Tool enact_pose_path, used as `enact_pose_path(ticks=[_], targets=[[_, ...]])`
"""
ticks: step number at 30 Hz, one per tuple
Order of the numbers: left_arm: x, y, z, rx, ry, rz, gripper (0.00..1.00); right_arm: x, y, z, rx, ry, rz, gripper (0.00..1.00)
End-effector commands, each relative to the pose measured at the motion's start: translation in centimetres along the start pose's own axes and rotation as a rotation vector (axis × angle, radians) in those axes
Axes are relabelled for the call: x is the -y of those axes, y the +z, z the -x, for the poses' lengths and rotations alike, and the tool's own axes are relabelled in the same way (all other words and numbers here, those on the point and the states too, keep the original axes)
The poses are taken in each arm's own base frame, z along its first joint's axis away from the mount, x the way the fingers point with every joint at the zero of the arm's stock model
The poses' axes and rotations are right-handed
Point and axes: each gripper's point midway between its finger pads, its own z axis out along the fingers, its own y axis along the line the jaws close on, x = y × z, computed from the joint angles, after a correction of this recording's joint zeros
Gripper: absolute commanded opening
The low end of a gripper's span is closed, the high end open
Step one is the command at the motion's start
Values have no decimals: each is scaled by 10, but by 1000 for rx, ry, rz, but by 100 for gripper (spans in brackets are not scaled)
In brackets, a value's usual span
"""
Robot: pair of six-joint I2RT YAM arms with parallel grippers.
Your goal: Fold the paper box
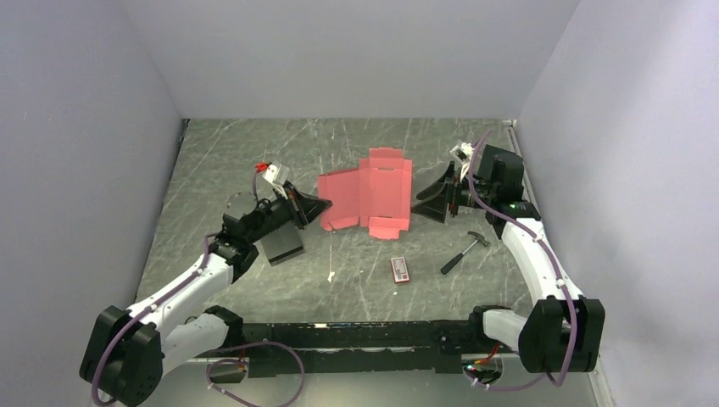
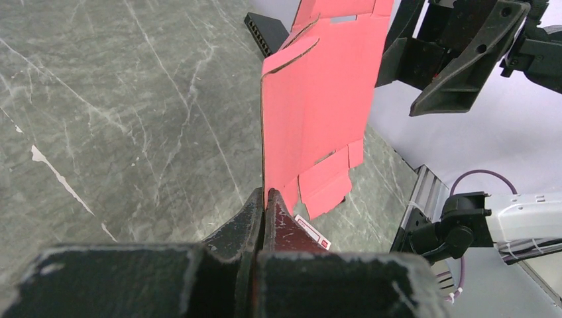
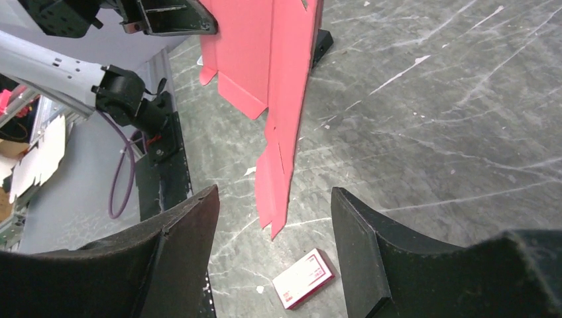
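Box is hanging unfolded over the table's middle, with the left gripper clamping its left edge. The right gripper is gaping around the opposite edge, not gripping. A packet and hammer are lying nearer the front edge.

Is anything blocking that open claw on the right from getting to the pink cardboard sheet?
Nothing visible does. The right gripper has its jaws open, facing the edge of the red-pink die-cut cardboard sheet with only air between. The left gripper pinches the opposite edge. The small red-and-white packet lies on the table, off that path.
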Motion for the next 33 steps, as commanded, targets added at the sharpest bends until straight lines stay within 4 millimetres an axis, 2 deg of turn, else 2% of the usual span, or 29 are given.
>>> enact_pose_path(ticks=[1, 3, 5, 11, 16, 20, 27, 29, 33], targets=[[14, 6, 25, 63, 32, -57, 0, 12, 6, 17, 19, -72, -82, 66], [14, 8, 26, 61, 23, -62, 0, 18, 6, 20, 8, -81, -122, 61], [14, 9, 26, 64, 15, -64, 0, 15, 9, 25, 17, -93, -122, 54], [19, 12, 28, 73, -13, -79, 0, 33, 17, 25, -2, -102, -255, 17], [25, 17, 25, 64, -30, -86, 0, 45, 19, 26, -6, -105, -346, 0], [33, 27, 18, 51, -50, -91, 0, 64, 13, 27, -13, -109, -487, 0], [41, 55, -1, 12, -110, -64, 0, 101, 12, 14, -93, -156, -757, 0], [35, 63, -10, -2, -153, -33, 0, 113, 16, 5, -137, -182, -820, 0], [9, 76, -38, -51, -252, 58, 0, 131, 31, -18, -247, -227, -898, 0]])
